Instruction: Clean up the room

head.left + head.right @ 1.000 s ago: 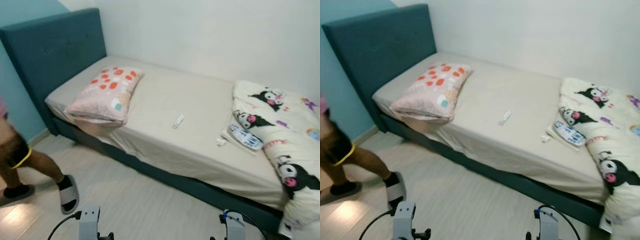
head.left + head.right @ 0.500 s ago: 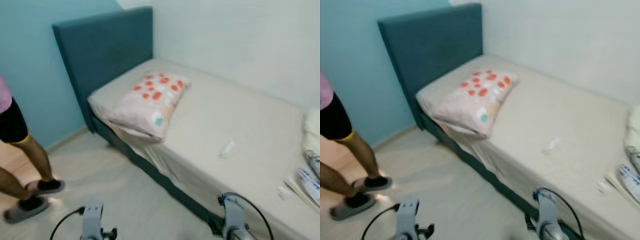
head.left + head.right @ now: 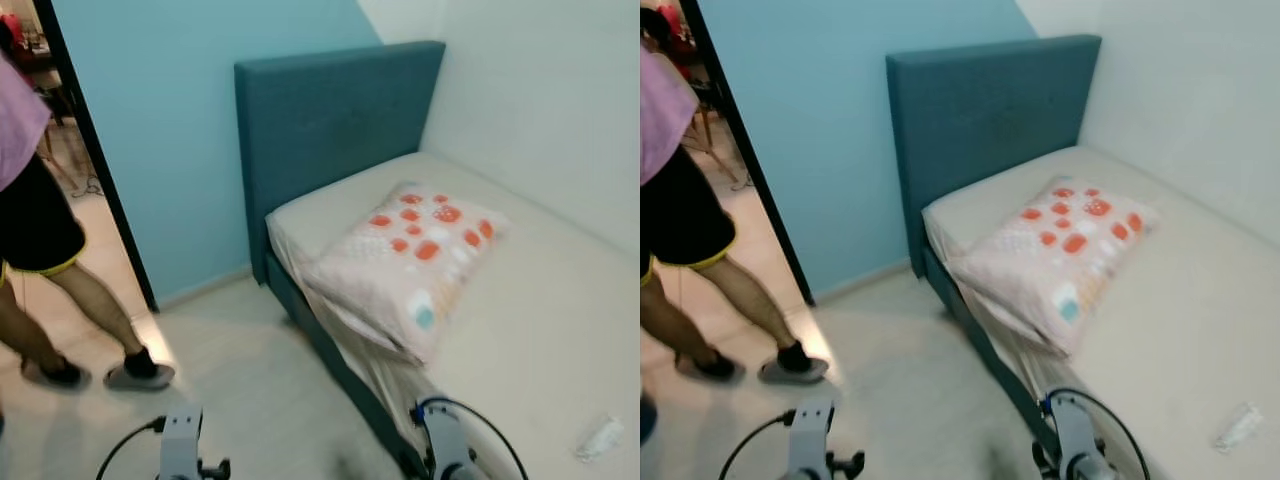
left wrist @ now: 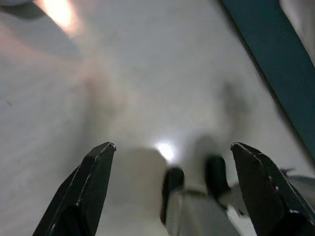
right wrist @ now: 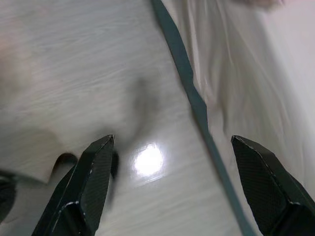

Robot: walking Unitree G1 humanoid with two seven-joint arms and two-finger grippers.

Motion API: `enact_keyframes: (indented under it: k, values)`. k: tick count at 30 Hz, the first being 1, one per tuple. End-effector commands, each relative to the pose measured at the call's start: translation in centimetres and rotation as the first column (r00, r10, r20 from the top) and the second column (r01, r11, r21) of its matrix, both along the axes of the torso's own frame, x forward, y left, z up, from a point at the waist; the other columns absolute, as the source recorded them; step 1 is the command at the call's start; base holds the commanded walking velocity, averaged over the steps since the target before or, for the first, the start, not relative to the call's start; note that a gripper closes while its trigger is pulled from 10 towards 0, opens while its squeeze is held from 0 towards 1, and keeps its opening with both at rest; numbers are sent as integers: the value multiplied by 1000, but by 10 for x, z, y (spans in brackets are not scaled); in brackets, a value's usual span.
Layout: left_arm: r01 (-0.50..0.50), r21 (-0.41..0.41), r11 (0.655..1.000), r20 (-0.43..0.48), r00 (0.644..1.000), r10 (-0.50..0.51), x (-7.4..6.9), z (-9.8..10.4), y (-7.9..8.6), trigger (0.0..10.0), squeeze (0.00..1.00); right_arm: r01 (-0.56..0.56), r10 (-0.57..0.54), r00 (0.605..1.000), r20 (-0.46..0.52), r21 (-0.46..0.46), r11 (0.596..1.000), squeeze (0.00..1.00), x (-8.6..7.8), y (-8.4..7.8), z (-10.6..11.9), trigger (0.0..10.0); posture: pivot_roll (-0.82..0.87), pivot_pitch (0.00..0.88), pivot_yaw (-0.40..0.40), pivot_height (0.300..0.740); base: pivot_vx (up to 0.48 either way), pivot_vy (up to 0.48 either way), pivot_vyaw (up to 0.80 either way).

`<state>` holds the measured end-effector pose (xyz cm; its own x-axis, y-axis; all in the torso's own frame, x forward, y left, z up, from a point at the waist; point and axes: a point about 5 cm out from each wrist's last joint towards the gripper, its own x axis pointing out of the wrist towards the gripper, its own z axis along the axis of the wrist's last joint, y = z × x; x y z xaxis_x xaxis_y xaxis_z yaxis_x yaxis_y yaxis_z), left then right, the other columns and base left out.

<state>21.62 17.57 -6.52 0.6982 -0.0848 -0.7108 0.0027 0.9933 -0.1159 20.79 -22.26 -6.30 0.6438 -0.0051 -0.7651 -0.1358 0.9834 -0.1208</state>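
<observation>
A bed (image 3: pixel 540 330) with a teal headboard (image 3: pixel 330 130) and a beige sheet stands against the white wall. On it lies a pink pillow (image 3: pixel 410 260) with orange spots, and further down the mattress a small white wrapper (image 3: pixel 600 438). Both arms hang low over the pale floor: the left arm (image 3: pixel 180 448) away from the bed, the right arm (image 3: pixel 442 450) beside the bed's edge. The left gripper (image 4: pixel 172 147) is open above bare floor. The right gripper (image 5: pixel 172 140) is open too, above the floor beside the teal bed frame (image 5: pixel 184 73) and the hanging sheet.
A person (image 3: pixel 40 210) in black shorts and grey slippers walks at the left, by a dark door frame (image 3: pixel 95 160) that opens onto another room. A light blue wall (image 3: pixel 170 120) runs behind the headboard. Pale wood floor (image 3: pixel 250 390) lies between the person and the bed.
The camera has swung left: the bed and pillow slid right in the picture and the patterned blanket left it. The doorway came into view, and the person stepped toward it.
</observation>
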Motion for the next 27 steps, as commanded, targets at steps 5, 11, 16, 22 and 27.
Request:
enact_keyframes:
  k: [5, 11, 16, 22, 27]
  values:
    - [-3, -15, 1000, -39, 999, 2, -10, -7, -4, 10000, 0, -55, 55, 998, 16, 12, 998, 0, 7, 6, 3, 10000, 97, 4, -32, 740, 480, 0, 788]
    - [-27, -53, 998, -14, 1000, 26, -5, -3, -5, 10000, 0, -67, 68, 994, 88, -5, 998, 0, 24, 9, 14, 10000, 95, 9, -32, 740, 480, 0, 769]
    - [-25, -88, 996, 31, 999, 28, 6, 4, -7, 10000, 0, -6, 9, 990, 144, -20, 1000, 0, 41, 5, 26, 10000, 94, 11, -32, 740, 480, 0, 138]
    - [15, -125, 992, 106, 994, -2, 25, 17, -13, 10000, 0, 75, -79, 969, 235, 27, 997, 0, 63, 0, 45, 10000, 92, 17, -34, 740, 480, 0, 0]
    - [120, -159, 980, 159, 983, -94, 33, 24, -25, 10000, 0, 198, -212, 934, 288, 76, 977, 0, 71, -12, 56, 10000, 93, 20, -36, 740, 480, 0, -610]
